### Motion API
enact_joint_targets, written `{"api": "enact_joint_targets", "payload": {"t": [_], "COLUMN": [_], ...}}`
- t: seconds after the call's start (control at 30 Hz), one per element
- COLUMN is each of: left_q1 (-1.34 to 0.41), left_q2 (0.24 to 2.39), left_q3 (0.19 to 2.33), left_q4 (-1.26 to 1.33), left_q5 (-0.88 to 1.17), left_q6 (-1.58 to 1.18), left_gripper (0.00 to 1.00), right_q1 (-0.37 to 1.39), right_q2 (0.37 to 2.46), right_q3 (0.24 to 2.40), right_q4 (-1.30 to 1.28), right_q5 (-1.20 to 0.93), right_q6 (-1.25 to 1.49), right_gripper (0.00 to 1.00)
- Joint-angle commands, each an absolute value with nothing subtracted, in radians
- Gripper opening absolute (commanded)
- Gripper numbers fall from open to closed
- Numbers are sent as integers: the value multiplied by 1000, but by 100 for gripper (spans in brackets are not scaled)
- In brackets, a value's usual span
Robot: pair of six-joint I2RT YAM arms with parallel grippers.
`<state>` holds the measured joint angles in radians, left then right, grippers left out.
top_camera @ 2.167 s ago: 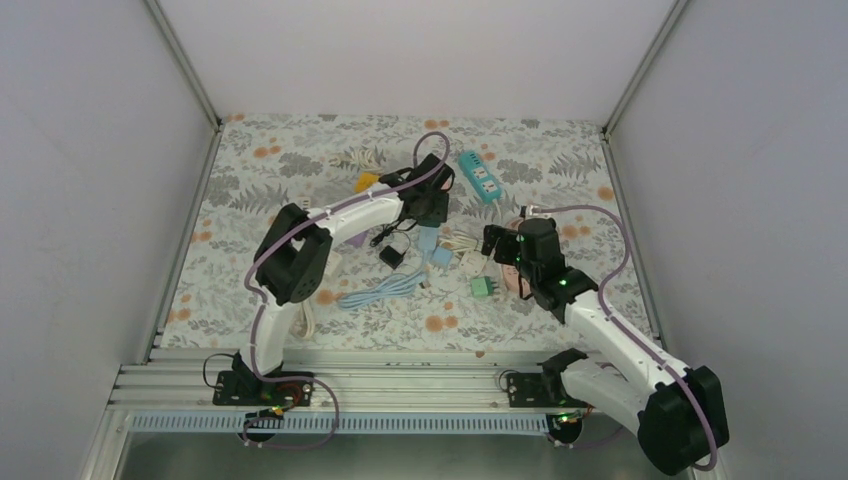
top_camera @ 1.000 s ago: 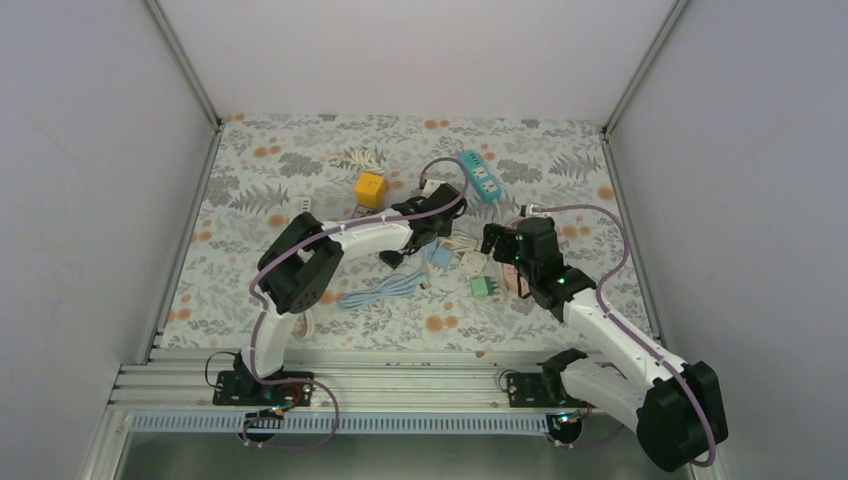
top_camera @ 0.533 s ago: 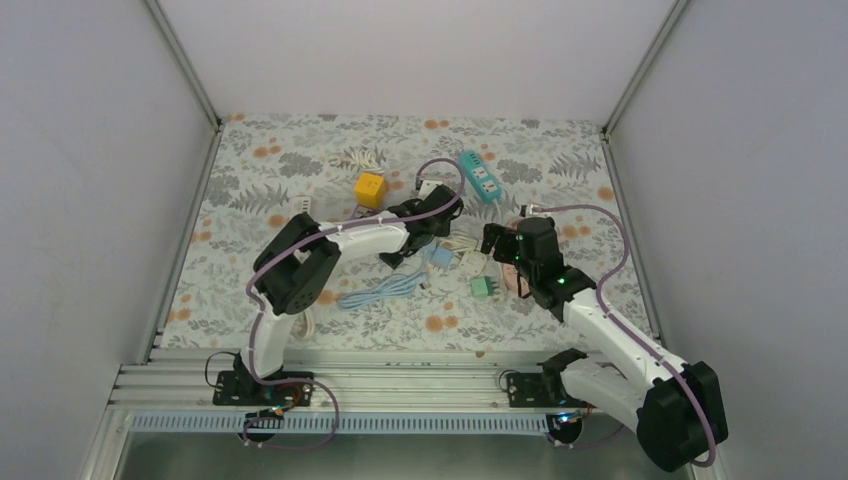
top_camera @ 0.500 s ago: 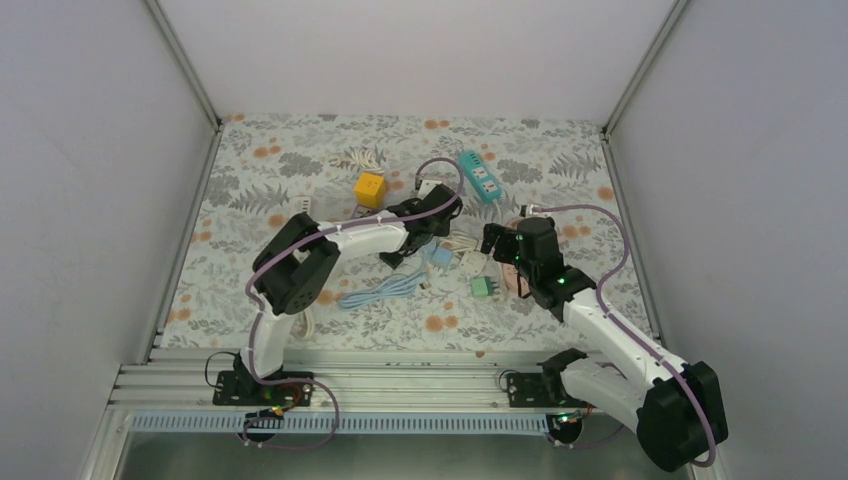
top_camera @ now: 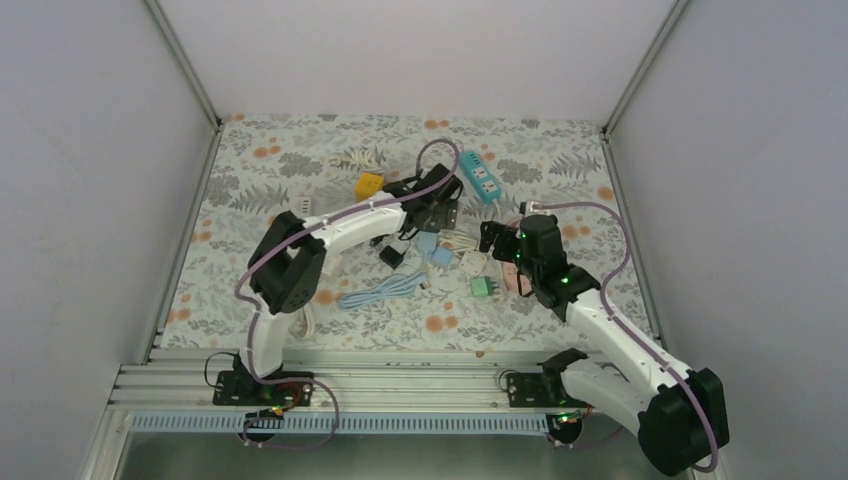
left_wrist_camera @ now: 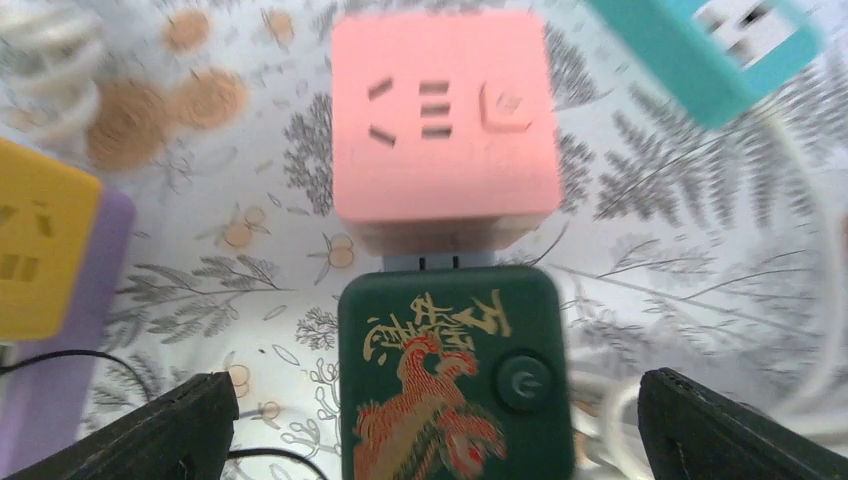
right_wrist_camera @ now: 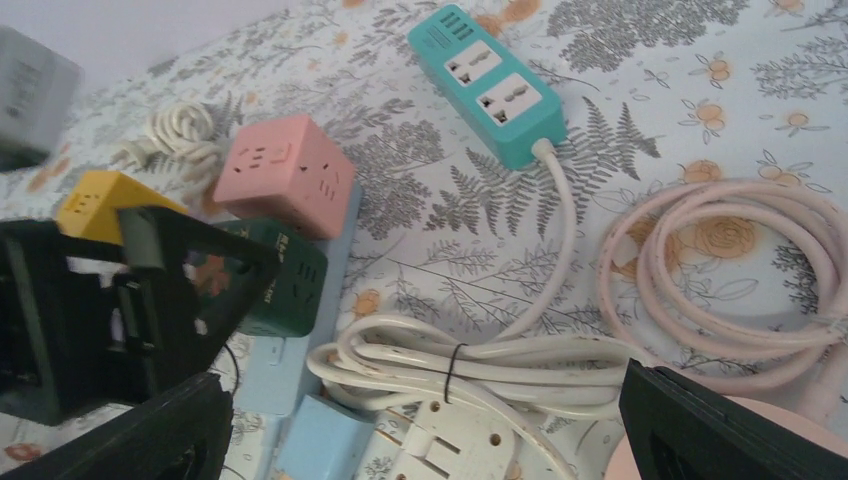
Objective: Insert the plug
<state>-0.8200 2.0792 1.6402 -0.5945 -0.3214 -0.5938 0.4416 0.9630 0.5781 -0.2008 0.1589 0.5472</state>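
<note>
Right gripper [right_wrist_camera: 422, 385] is hanging wide open over the white coiled cable [right_wrist_camera: 470, 365], holding nothing. Left gripper [left_wrist_camera: 437, 385] is also sitting fully spread, its fingers [left_wrist_camera: 190, 420] standing clear on either side of the dark green plug [left_wrist_camera: 450, 370] and gripping nothing. The plug is lying on the light blue power strip with its far end butting into the near side of the pink socket cube [left_wrist_camera: 440, 110], and the teal power strip [right_wrist_camera: 490, 85] is lying beyond.

White-shelled arms [top_camera: 350, 217], black joints [top_camera: 290, 270], black-fingered claws [top_camera: 491, 243], looping purple cables [top_camera: 585, 207], small green lights [top_camera: 563, 283]
</note>
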Motion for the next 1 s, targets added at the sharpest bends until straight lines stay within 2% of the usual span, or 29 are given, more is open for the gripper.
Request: {"api": "enact_joint_targets", "payload": {"t": [0.0,0.17,0.43,0.6,0.8,0.97], "left_q1": [-812,-807,-744,-715,-701,-679], "left_q2": [1952,1833,1434,1251,1103,1018], "left_q3": [1679,1612,1244,1163,1095,1023], "left_q4": [-643,-641,-433,-460,-444,-414], "left_q5": [-338,-371,-406,-413,-347,-309], "left_q6": [-583,-596,-570,-515,-488,-490], "left_gripper": [100,100,100,100,100,100], "right_q1": [432,432,432,434,497,562], "right_q2": [932,915,897,905,1045,1179], "right_q3": [611,621,651,675,689,720], "right_q4": [-204,-234,-304,-376,-451,-518], "right_q5": [131,125,65,42,34,106], "right_q6": [551,558,516,527,595,653], "right_gripper": [99,99,99,97,91,77]}}
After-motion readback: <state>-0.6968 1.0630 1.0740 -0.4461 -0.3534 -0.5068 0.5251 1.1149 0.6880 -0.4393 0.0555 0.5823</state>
